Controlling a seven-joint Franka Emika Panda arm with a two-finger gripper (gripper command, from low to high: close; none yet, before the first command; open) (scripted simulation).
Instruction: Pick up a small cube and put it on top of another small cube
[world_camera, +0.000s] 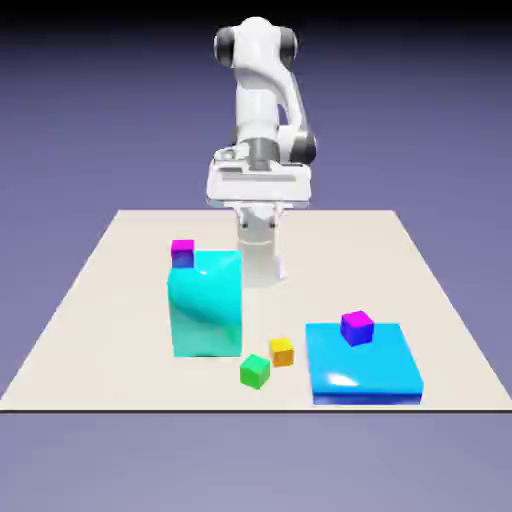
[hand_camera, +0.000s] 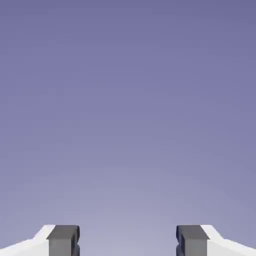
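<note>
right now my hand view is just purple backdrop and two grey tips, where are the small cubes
observer: Four show in the exterior view. A green cube and an orange cube sit on the table, close together but not touching.
operator: and the other two
observer: One magenta-topped cube sits on a tall cyan block. A second magenta-topped cube sits on a flat blue slab.
operator: is the hand near any of them
observer: No. The hand is raised well above the table, behind the cyan block, clear of every cube.
</note>
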